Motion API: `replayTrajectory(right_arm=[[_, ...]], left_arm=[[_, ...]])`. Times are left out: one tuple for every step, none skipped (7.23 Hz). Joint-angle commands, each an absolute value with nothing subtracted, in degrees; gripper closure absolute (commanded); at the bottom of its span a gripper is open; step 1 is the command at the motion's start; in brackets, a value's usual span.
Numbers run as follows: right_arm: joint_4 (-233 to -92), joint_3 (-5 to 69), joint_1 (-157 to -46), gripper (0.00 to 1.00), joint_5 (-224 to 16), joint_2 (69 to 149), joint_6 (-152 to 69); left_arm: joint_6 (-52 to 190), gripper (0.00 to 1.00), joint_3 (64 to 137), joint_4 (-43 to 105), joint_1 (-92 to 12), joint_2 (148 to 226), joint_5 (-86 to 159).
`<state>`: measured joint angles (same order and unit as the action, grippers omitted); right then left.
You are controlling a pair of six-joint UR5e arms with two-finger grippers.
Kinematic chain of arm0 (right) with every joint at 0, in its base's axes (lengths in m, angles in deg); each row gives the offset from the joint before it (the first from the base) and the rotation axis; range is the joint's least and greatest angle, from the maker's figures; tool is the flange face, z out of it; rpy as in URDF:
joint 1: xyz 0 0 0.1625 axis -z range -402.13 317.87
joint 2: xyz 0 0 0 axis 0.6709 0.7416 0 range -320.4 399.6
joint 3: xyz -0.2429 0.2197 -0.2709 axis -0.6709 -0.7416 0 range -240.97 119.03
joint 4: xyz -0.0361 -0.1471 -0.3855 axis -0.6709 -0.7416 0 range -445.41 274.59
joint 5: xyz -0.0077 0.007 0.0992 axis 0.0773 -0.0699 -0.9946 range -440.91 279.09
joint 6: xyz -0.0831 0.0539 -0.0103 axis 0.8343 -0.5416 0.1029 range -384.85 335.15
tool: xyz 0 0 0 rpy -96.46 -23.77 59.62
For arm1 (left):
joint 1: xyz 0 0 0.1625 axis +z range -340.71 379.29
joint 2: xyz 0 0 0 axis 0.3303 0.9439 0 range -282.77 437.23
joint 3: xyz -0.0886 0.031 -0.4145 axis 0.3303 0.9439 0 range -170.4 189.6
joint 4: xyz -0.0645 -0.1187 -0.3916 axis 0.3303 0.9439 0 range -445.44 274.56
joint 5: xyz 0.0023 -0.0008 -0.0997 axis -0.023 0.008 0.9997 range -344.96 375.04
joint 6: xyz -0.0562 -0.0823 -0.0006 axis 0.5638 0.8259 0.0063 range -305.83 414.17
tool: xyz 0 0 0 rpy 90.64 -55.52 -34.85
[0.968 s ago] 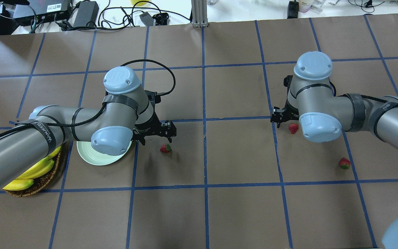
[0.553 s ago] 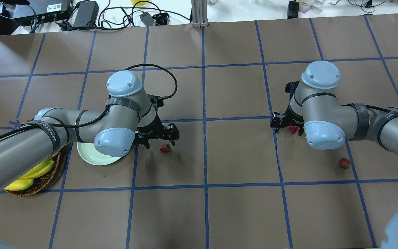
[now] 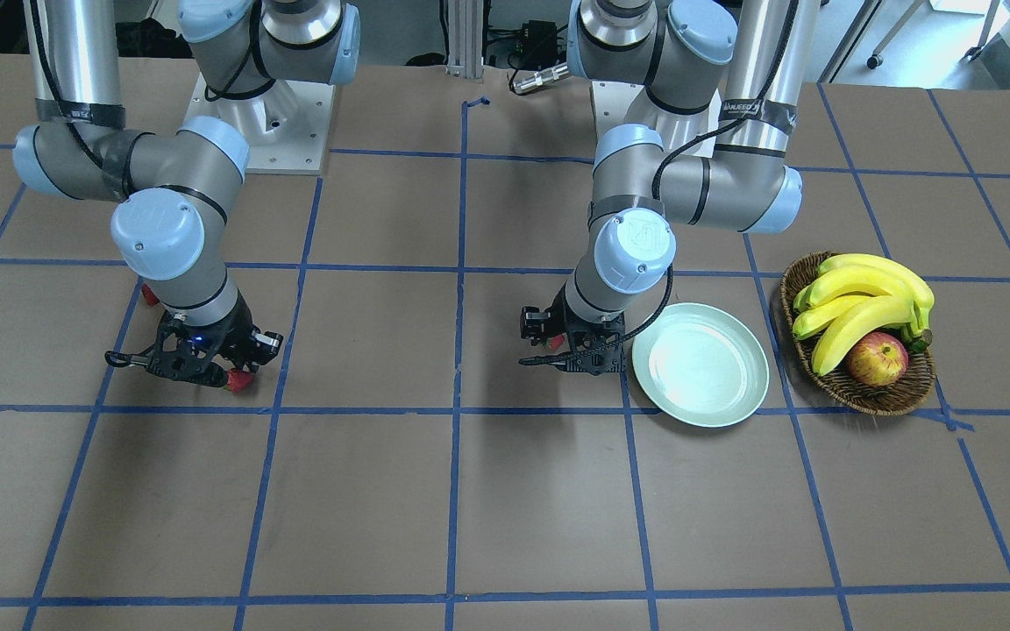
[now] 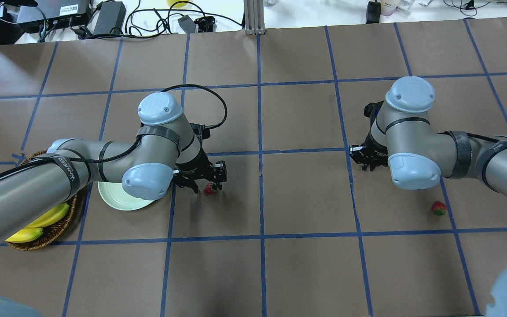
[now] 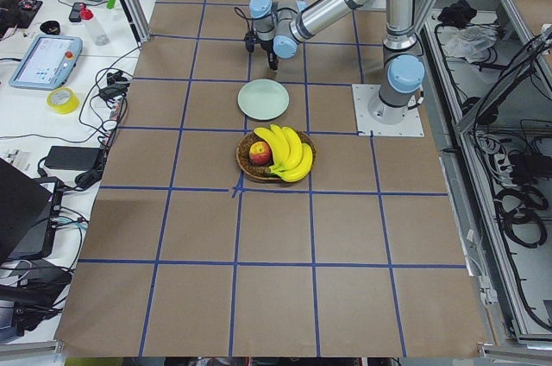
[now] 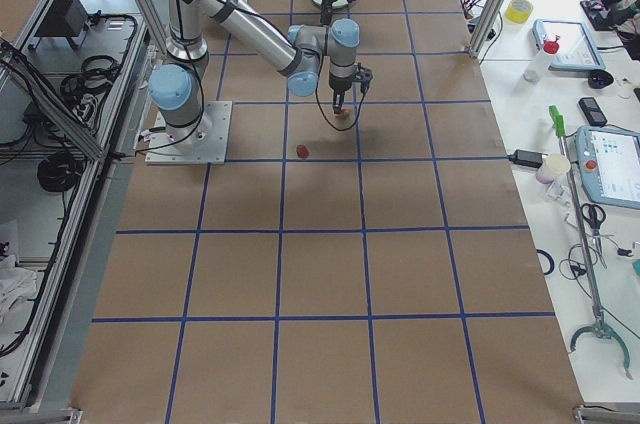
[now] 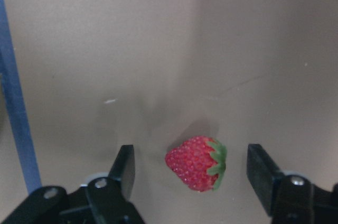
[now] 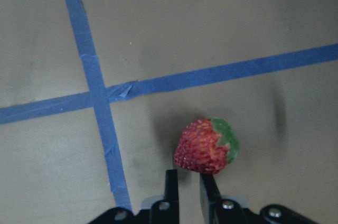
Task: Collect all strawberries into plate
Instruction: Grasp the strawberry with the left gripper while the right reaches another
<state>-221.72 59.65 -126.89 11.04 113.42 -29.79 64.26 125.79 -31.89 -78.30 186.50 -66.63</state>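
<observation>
Left wrist-mounted view: the left gripper (image 7: 191, 167) stands wide open, its jaws either side of a strawberry (image 7: 196, 163) lying on the desk (image 7: 158, 49). The right gripper (image 8: 187, 180) is nearly closed on nothing (a second strawberry (image 8: 206, 146) lies just past its tips). A third strawberry (image 4: 439, 208) lies well apart; the plate (image 4: 119, 201) sits beside the left gripper

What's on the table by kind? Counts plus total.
strawberries: 3
plate: 1
basket: 1
banana bunch: 1
apple: 1
Total: 7
</observation>
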Motion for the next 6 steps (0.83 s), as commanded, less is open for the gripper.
replayTrajectory(right_arm=[[-221.5,59.2,-126.9,0.29,11.0,113.5,-29.5],[-221.5,58.9,-126.9,0.28,11.0,113.4,-29.3],[-221.6,57.8,-126.9,0.28,11.0,113.2,-28.9],[-221.6,56.5,-126.9,0.29,11.0,112.6,-29.0],[-221.6,56.1,-126.8,0.30,11.1,111.2,-29.0],[-221.6,55.8,-126.8,0.32,11.2,111.1,-29.0]], left_arm=[[64.3,0.67,125.9,-31.6,-78.4,186.5,-66.9],[64.4,0.96,125.7,-31.6,-78.4,186.2,-66.6],[64.2,1.00,125.5,-31.5,-78.4,186.2,-66.3],[64.3,1.00,125.1,-31.7,-78.3,185.3,-66.2],[64.4,1.00,123.0,-30.3,-78.1,184.6,-66.3],[64.1,1.00,117.6,-24.2,-77.0,183.8,-67.0]])
